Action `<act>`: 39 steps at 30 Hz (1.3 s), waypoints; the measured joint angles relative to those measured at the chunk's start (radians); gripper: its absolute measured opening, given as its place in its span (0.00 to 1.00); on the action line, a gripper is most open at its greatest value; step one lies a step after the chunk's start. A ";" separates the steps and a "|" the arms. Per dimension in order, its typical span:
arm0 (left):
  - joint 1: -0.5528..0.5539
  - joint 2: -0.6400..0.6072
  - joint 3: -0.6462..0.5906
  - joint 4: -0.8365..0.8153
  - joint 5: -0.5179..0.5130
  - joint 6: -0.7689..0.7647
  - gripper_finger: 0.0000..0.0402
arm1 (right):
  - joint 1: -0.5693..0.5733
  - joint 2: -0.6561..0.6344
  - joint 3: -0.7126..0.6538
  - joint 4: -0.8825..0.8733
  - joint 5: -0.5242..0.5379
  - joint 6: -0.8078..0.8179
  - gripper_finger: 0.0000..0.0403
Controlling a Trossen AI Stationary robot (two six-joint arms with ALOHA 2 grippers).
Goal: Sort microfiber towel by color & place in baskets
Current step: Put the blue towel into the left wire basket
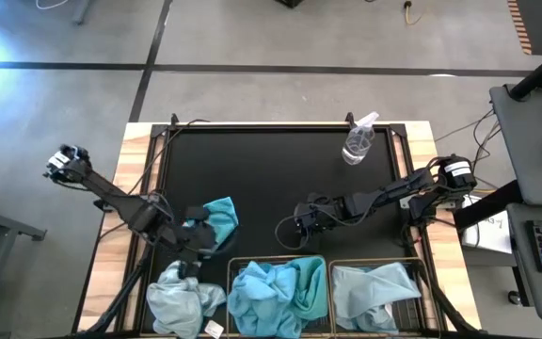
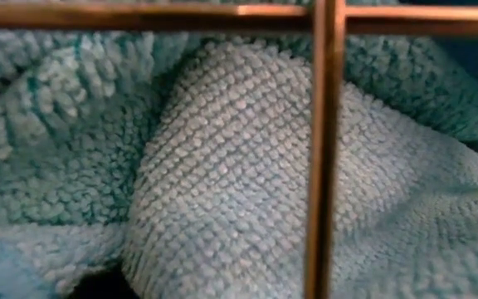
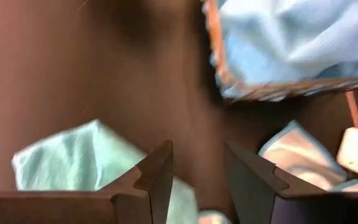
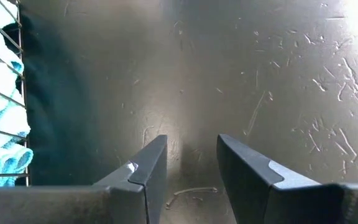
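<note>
Two loose microfiber towels remain outside the baskets. The bright turquoise-blue cloth [image 1: 220,218] lies crumpled on the black mat [image 1: 271,174], toward the left side of the table and just behind the baskets' row. The pale grey-blue cloth [image 1: 183,297] is heaped at the table's front-left corner, a small white tag [image 1: 214,329] at its edge.

The two dark bronze wire-mesh baskets sit side by side at the front edge. The left basket [image 1: 278,263] holds turquoise-blue and lighter blue cloth bunched together; the right basket [image 1: 422,273] holds a pale grey-blue cloth. The low view is filled with towel weave behind basket wire, no help for placing.

My left gripper [image 1: 194,247] hangs between the two loose towels, just beside the turquoise one. In the left wrist view its fingers [image 3: 160,177] stand apart with nothing between them; pale cloth shows beyond them on both sides. My right gripper [image 1: 305,222] waits low over bare mat near the table's middle, behind the left basket, fingers [image 4: 151,168] apart and empty.

Judgement: I am between picks, left arm free, roughly two towels to go. Next move calls for choosing one loose cloth, lowering the spread fingers onto a raised fold, pinching enough pile to lift it whole, then carrying it to the matching basket. The clear plastic spray bottle [image 1: 358,140] at the back right stays out of it.
</note>
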 joint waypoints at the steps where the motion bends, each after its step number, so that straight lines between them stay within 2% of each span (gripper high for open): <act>1: 0.000 -0.036 -0.035 0.001 -0.011 -0.021 0.31 | 0.000 0.000 0.000 0.000 0.000 0.010 0.33; 5: 0.000 -0.185 -0.168 0.044 -0.070 -0.099 0.31 | 0.000 0.000 0.000 0.000 0.000 0.048 0.33; 8: 0.000 -0.284 -0.245 0.132 -0.074 -0.109 0.31 | 0.000 0.000 0.000 0.001 0.000 0.051 0.33; 14: 0.000 -0.384 -0.300 0.234 -0.093 -0.109 0.31 | 0.000 0.000 0.017 -0.001 0.000 0.038 0.33; 19: -0.005 -0.385 -0.297 0.230 0.015 -0.213 0.31 | 0.002 0.000 0.039 -0.005 -0.013 0.038 0.33; 21: -0.008 -0.371 -0.291 0.230 0.021 -0.246 0.31 | 0.003 0.000 0.049 -0.010 -0.059 0.027 0.33; 25: -0.005 -0.342 -0.277 0.244 -0.007 -0.219 0.31 | 0.021 -0.007 0.072 -0.010 -0.173 -0.019 0.33; 29: -0.005 -0.305 -0.259 0.280 -0.018 -0.321 0.31 | 0.028 -0.031 0.076 -0.013 -0.192 -0.053 0.33; 34: -0.005 -0.271 -0.220 0.257 0.048 -0.175 0.31 | 0.008 -0.112 0.046 -0.007 -0.210 -0.086 0.33; 39: -0.006 -0.244 -0.191 0.250 0.070 -0.165 0.31 | -0.010 -0.259 -0.071 0.048 -0.210 -0.096 0.33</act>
